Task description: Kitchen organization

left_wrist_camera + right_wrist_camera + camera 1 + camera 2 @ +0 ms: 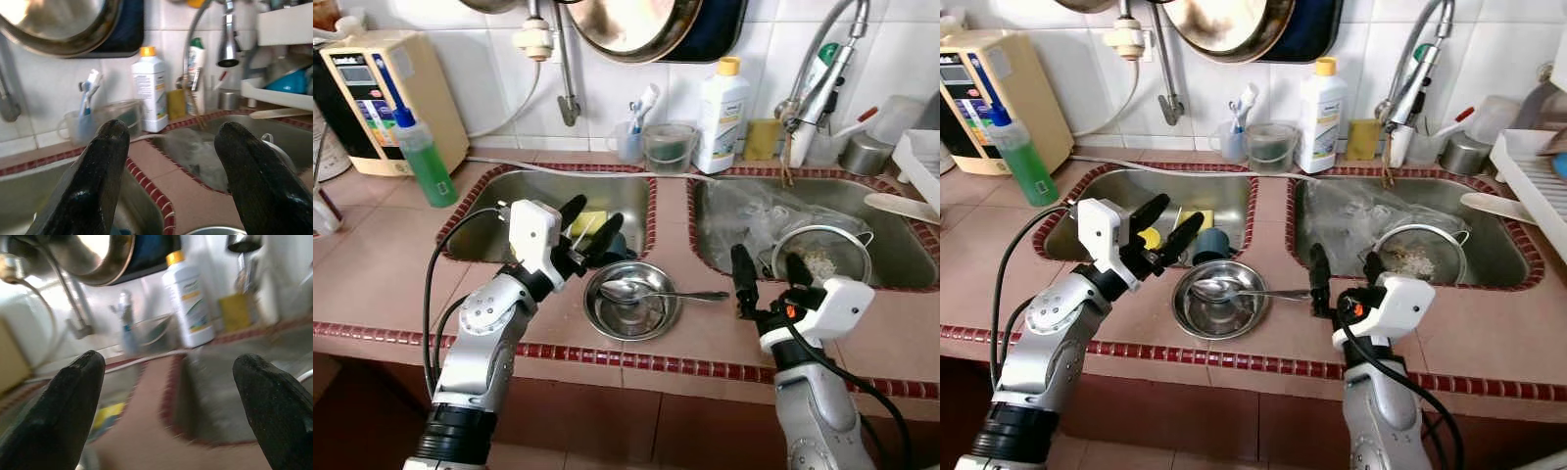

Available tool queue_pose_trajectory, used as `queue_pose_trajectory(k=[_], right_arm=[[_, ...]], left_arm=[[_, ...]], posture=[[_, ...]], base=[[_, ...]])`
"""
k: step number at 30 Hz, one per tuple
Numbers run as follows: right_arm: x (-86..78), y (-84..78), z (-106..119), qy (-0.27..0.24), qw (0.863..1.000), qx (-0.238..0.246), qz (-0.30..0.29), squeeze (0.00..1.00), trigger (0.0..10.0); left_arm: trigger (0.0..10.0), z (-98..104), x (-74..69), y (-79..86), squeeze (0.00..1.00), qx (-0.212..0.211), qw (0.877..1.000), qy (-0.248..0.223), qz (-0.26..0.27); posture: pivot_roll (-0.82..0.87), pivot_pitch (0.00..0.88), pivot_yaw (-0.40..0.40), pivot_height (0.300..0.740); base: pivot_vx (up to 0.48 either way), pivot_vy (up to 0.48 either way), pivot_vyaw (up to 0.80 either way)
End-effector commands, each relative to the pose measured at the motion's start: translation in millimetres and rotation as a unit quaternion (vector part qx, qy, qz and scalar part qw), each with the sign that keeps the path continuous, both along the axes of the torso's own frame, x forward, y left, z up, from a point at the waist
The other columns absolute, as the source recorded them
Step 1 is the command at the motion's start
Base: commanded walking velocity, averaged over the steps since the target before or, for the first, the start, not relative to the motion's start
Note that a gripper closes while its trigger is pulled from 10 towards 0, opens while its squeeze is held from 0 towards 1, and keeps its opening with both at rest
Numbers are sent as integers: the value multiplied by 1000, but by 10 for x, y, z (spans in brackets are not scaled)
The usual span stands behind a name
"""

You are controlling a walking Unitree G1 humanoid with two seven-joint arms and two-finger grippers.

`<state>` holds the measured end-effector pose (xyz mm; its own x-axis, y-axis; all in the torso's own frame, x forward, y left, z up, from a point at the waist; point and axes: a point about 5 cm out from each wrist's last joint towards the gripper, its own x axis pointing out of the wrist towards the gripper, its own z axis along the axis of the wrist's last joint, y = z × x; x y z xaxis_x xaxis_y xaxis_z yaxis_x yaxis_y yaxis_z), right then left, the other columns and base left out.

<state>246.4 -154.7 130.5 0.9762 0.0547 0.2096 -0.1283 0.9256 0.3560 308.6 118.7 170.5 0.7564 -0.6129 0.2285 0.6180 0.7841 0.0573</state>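
Between the two spread grippers a round, shiny steel bowl (631, 301) sits on the pink tiled counter with a metal spoon (651, 292) lying across it, its handle pointing toward the right gripper (770, 273), whose black fingers stand parted just beside the handle's tip. The left gripper (588, 227), fingers also apart, hangs at the left sink's (499, 191) rim just beyond the bowl. Past its fingers (100, 171) the left wrist view shows a white bottle (149, 88) with a yellow cap; the head views add a green bottle (424, 157) and a wire strainer (822, 253) in the right sink.
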Motion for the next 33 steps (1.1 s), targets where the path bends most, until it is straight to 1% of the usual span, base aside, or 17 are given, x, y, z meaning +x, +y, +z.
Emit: queue_pose_trajectory(k=[1, 4, 7, 10, 16, 18, 19, 21, 28, 30, 31, 33], right_arm=[[-7, -9, -12, 5, 999, 33, 10, 0, 10000], [1, 2, -48, 15, 997, 74, 23, 0, 10000], [8, 0, -86, 25, 995, 96, 28, 0, 10000], [6, -10, -102, 28, 994, 100, 25, 0, 10000], [-27, -50, -155, 44, 991, 126, 11, 0, 10000], [-30, -57, -184, 54, 988, 148, 4, 0, 10000], [-30, -57, -184, 54, 988, 148, 4, 0, 10000], [-19, -60, -189, 58, 984, 166, -4, 0, 10000], [45, -12, -192, 69, 978, 199, 0, 0, 10000], [132, 34, -189, 78, 971, 224, 12, 0, 10000], [132, 34, -189, 78, 971, 224, 12, 0, 10000], [183, 55, -172, 79, 969, 234, 20, 0, 10000]], left_arm=[[10000, 28, -38, -46, 0, 20, 1000, -13, -21], [10000, 35, -94, -115, 0, 46, 997, -27, -49], [10000, 10, -140, -158, 0, 63, 995, -29, -69], [10000, -17, -163, -169, 0, 64, 995, -22, -77], [10000, -76, -250, -200, 0, 77, 992, -10, -100], [10000, -95, -278, -193, 0, 82, 991, -3, -104], [10000, -95, -278, -193, 0, 82, 991, -3, -104], [10000, -102, -294, -183, 0, 87, 990, 1, -107], [10000, -115, -319, -166, 0, 95, 989, 7, -113], [10000, -104, -323, -196, 0, 96, 988, 9, -117], [10000, -104, -323, -196, 0, 96, 988, 9, -117], [10000, -93, -323, -209, 0, 95, 988, 9, -118]], posture=[[-246, 0, 64, 740], [-244, 0, 64, 740], [-242, 0, 63, 740], [-241, 0, 62, 740], [-237, 0, 63, 740], [-230, 0, 66, 740], [-230, 0, 66, 740], [-228, 0, 69, 740], [-223, 1, 75, 740], [-217, 7, 78, 740], [-217, 7, 78, 740], [-215, 7, 79, 740]], base=[[0, 0, 0], [0, 0, 0], [0, 0, 0], [0, 0, 0], [0, 0, 0], [0, 0, 0], [0, 0, 0], [0, 0, 0], [0, 0, 0], [0, 0, 0], [0, 0, 0], [0, 0, 0]])
